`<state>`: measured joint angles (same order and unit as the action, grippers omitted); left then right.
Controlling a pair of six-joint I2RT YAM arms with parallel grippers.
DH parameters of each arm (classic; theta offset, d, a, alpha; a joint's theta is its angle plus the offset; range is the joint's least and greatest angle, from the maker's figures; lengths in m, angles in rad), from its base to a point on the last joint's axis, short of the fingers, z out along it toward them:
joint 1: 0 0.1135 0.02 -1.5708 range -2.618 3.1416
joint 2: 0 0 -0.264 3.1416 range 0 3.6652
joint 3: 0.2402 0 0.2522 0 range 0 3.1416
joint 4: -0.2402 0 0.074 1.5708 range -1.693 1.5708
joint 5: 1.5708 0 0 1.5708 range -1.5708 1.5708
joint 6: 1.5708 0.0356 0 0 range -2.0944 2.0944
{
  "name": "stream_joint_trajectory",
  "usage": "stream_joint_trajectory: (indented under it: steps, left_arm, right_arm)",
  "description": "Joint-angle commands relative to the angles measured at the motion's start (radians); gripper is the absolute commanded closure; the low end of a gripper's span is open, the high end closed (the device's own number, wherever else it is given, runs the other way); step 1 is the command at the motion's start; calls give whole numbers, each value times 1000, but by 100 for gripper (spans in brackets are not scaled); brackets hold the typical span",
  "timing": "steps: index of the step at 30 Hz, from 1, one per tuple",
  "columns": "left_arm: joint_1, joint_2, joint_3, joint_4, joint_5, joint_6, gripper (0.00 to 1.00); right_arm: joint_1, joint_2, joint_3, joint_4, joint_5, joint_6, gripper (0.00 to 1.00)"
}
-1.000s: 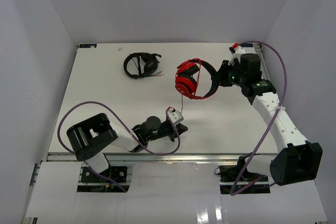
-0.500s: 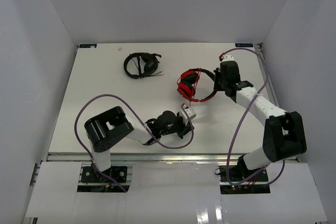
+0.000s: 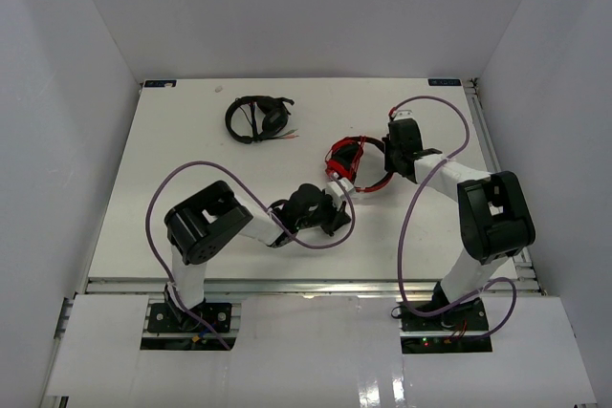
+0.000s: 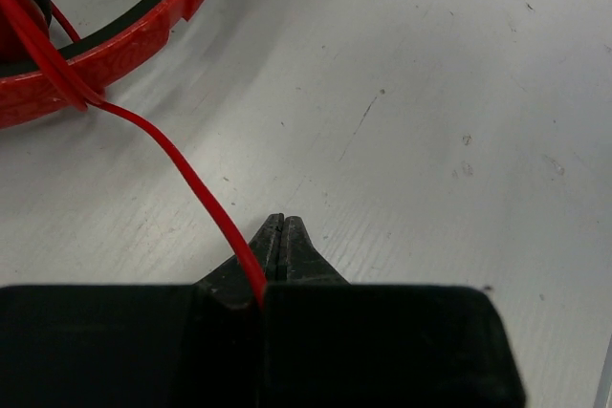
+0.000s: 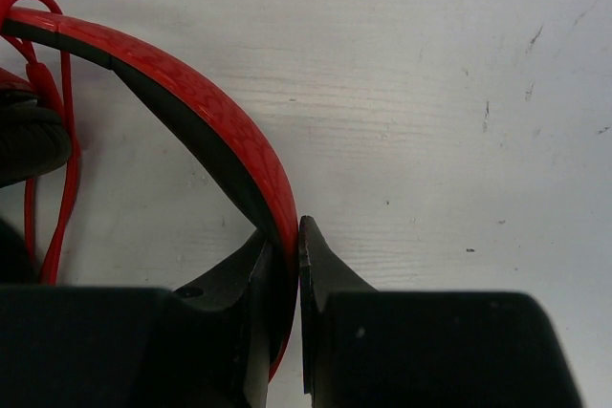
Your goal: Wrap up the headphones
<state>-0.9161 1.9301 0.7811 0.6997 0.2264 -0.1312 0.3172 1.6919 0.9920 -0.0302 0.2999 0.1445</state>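
Observation:
The red headphones (image 3: 352,161) lie at the table's middle right. My right gripper (image 3: 389,161) is shut on their headband (image 5: 201,117), which runs between its jaws in the right wrist view. My left gripper (image 3: 337,190) is shut on the thin red cable (image 4: 182,174), just below the ear cups. In the left wrist view the cable runs from the headband (image 4: 115,54) down into the closed jaws (image 4: 283,226). In the right wrist view more cable (image 5: 65,150) hangs beside a black ear pad (image 5: 29,145) at the left.
Smaller all-black headphones (image 3: 256,118) lie at the back of the table, left of centre. White walls close in the back and both sides. Both arms' purple cables loop over the front half of the table.
The right gripper has lowered the red headphones toward the table. The left gripper has moved down and toward the ear cups with the cable.

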Motion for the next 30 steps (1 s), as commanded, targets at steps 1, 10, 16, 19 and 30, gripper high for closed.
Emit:
stream_joint_trajectory:
  steps: [1, 10, 16, 19, 30]
  left_arm:
    - [4, -46, 4, -67, 15, -10, 97]
    - [4, -301, -104, -226, 17, -16, 39]
    - [3, -589, -137, -412, 18, 17, 14]
    - [4, -738, -124, -578, 6, 27, 2]
    - [13, -1331, -206, -931, -270, -23, 2]
  right_arm:
    - [2, 11, 36, 102, -27, -22, 80]
    - [-59, -64, 1, 96, -172, -74, 30]
    - [-106, -228, 13, -66, -379, -258, 3]
    - [-120, -337, 15, -189, -541, -345, 9]
    - [-121, -857, -248, -242, -308, -324, 10]
